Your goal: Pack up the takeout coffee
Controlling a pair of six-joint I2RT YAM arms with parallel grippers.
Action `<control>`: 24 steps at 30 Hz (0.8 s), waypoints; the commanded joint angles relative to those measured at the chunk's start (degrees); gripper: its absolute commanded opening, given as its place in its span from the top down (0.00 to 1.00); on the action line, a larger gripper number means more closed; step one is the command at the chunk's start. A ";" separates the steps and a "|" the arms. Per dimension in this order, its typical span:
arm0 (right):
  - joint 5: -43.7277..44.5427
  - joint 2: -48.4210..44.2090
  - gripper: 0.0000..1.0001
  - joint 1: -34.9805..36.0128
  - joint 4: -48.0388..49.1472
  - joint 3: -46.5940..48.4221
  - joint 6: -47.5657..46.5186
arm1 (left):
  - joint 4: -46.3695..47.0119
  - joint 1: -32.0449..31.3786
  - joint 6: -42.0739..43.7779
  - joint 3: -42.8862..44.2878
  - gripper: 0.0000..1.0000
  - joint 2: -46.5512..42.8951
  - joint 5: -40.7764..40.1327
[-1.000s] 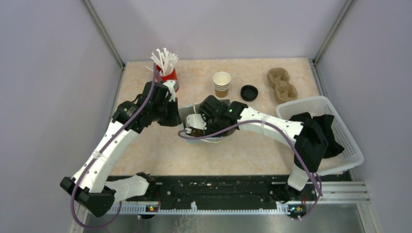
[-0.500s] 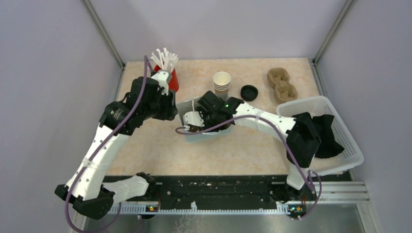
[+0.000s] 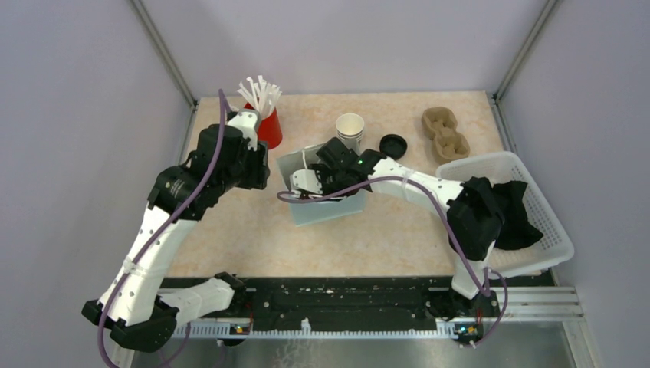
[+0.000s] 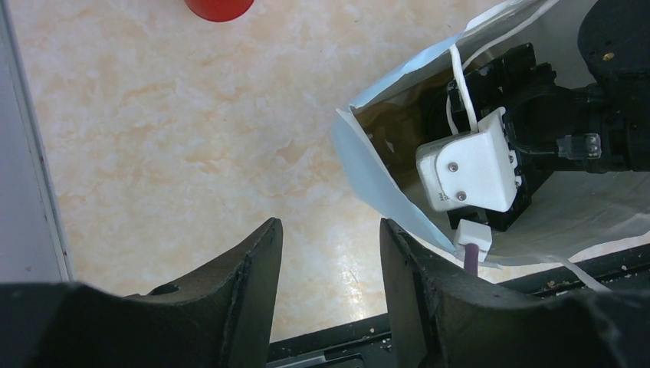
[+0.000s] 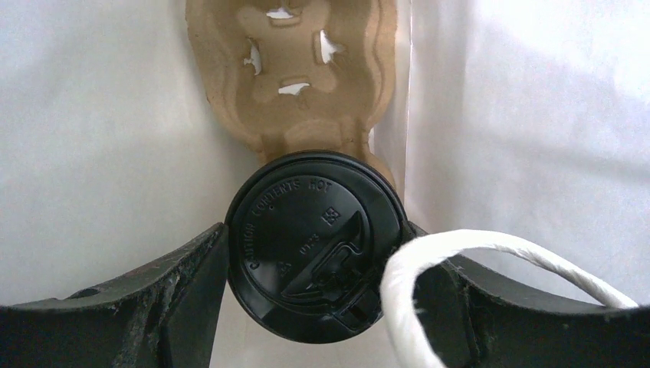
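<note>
The takeout coffee shows in the right wrist view as a round black lid (image 5: 314, 241); its brown cup is hidden below. It sits inside a white paper bag (image 5: 92, 153), just above a brown pulp carrier (image 5: 295, 84) on the bag's floor. My right gripper (image 5: 316, 261) is shut on the coffee, one finger on each side of the lid. A white rope handle (image 5: 460, 245) loops across the right finger. In the top view the right gripper (image 3: 310, 190) reaches into the bag (image 3: 333, 208). My left gripper (image 4: 329, 230) is open and empty, over bare table left of the bag (image 4: 375, 176).
A red cup of white straws (image 3: 264, 123) stands behind the left gripper. A stack of lidless brown cups (image 3: 350, 130), a loose black lid (image 3: 392, 146) and a second pulp carrier (image 3: 444, 134) sit at the back. A white basket (image 3: 529, 249) with black contents is at the right.
My left arm has risen and drawn back left, away from the bag. The top of the bag and my right gripper inside it have shifted slightly toward the back of the table.
</note>
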 commanded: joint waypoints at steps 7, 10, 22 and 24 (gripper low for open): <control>-4.09 7.30 0.47 -1.43 -7.99 -5.19 0.22 | 1.46 0.14 0.87 -0.02 0.43 -0.86 -0.47; -2.37 7.07 0.40 -1.42 -9.32 -0.86 1.41 | 1.46 0.02 0.83 0.28 0.43 -0.98 -0.11; -0.82 2.51 0.20 -0.92 -15.21 8.35 7.57 | 2.08 0.11 -1.13 0.75 0.42 -2.82 0.58; -0.34 1.22 0.03 -0.53 -15.04 8.44 8.35 | 2.20 0.18 -1.90 0.54 0.42 -3.21 0.95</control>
